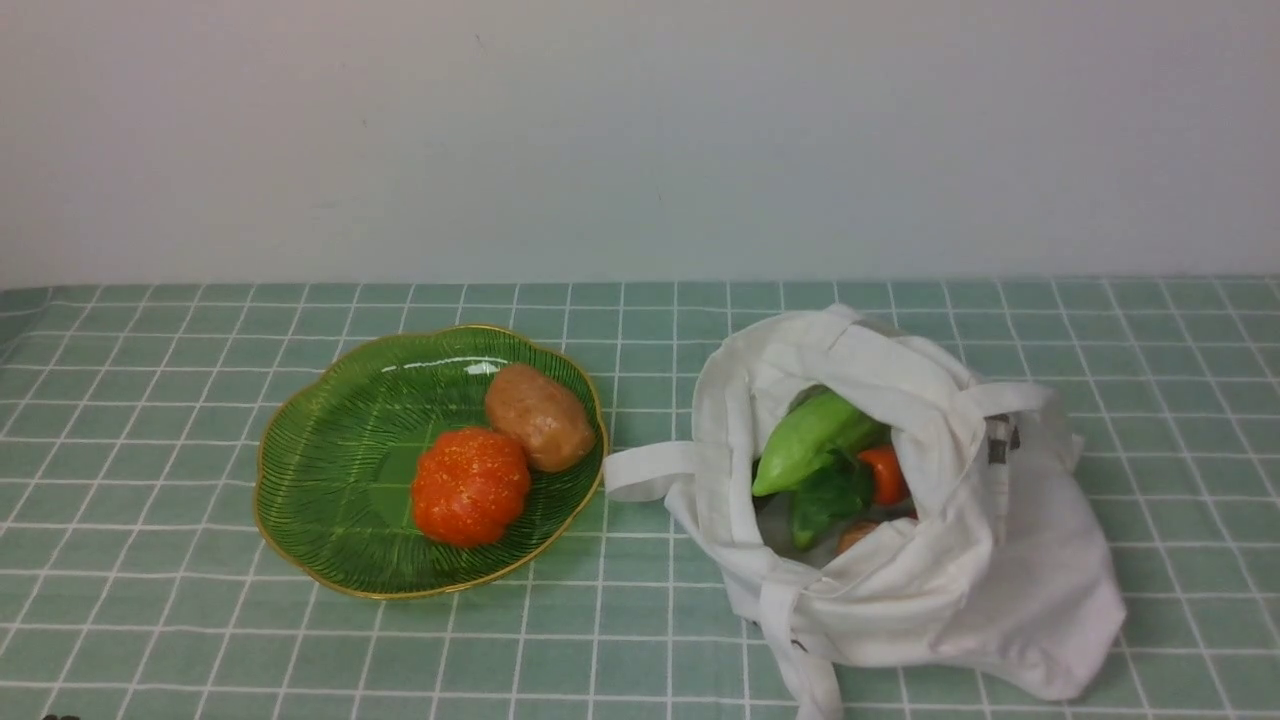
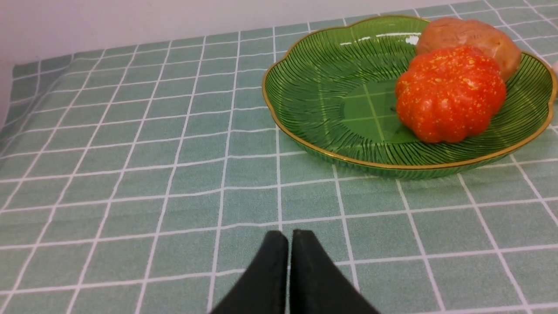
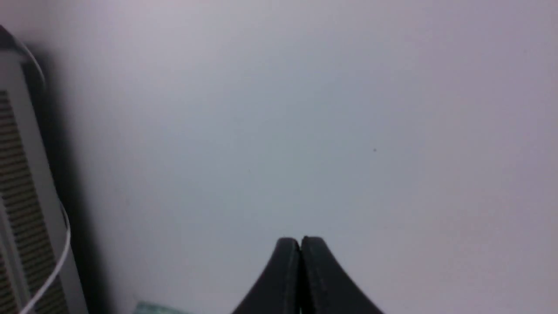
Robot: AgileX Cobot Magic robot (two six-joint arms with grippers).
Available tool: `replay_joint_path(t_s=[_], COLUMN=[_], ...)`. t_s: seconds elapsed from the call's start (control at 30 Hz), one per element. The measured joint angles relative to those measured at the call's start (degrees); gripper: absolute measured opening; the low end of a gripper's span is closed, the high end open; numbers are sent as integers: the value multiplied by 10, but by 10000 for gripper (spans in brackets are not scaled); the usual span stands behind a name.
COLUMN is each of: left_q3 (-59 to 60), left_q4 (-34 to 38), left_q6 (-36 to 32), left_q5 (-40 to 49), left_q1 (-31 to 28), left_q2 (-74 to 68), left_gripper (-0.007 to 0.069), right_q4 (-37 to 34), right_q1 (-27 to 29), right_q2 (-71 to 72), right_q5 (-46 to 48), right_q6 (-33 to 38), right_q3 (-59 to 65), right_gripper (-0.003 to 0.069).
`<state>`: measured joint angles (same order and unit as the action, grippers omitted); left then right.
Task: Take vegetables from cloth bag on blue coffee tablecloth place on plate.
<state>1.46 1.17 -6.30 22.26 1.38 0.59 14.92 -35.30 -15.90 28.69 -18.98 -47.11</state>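
Observation:
The green plate [image 1: 330,470] with a gold rim sits left of centre on the blue-green checked tablecloth [image 1: 640,330]. In it lie a tan potato [image 1: 540,415] and a red-orange pumpkin-shaped vegetable [image 1: 470,485]; both also show in the left wrist view, the potato [image 2: 479,32] behind the red-orange one [image 2: 451,93]. The white cloth bag [image 1: 900,510] stands open on the right, holding a light green pepper [image 1: 805,440], a small red-orange vegetable [image 1: 885,472] and a dark green leafy one [image 1: 830,495]. My left gripper [image 2: 290,235] is shut and empty over the cloth beside the plate [image 2: 314,83]. My right gripper [image 3: 300,240] is shut and empty, facing a plain wall.
A pale wall [image 1: 640,130] runs behind the table. A bag strap [image 1: 645,470] lies on the cloth between bag and plate. In the right wrist view a ribbed grey unit [image 3: 17,196] with a white cable stands at one side.

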Motion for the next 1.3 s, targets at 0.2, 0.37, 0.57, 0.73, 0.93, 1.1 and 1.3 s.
replay_joint_path(t_s=[0.2, 0.37, 0.57, 0.73, 0.93, 1.1, 1.3], left_q3=[0, 0, 0, 0, 0, 0, 0], left_q4=[0, 0, 0, 0, 0, 0, 0], left_q6=[0, 0, 0, 0, 0, 0, 0], left_q5=[0, 0, 0, 0, 0, 0, 0], left_q1=[0, 0, 0, 0, 0, 0, 0], left_q2=[0, 0, 0, 0, 0, 0, 0], left_gripper=[-8, -8, -8, -8, -8, -8, -8], right_q4=[67, 92, 94, 103, 77, -56, -132], right_q1=[0, 0, 0, 0, 0, 0, 0], right_q2=[131, 168, 168, 168, 168, 168, 168], right_q5=[-87, -137, -150, -150, -149, -149, -149], right_q6=[-69, -75, -75, -74, -55, 79, 161], right_q3=[174, 223, 225, 225, 231, 249, 270], right_gripper=[-13, -13, -13, -13, -13, -13, -13])
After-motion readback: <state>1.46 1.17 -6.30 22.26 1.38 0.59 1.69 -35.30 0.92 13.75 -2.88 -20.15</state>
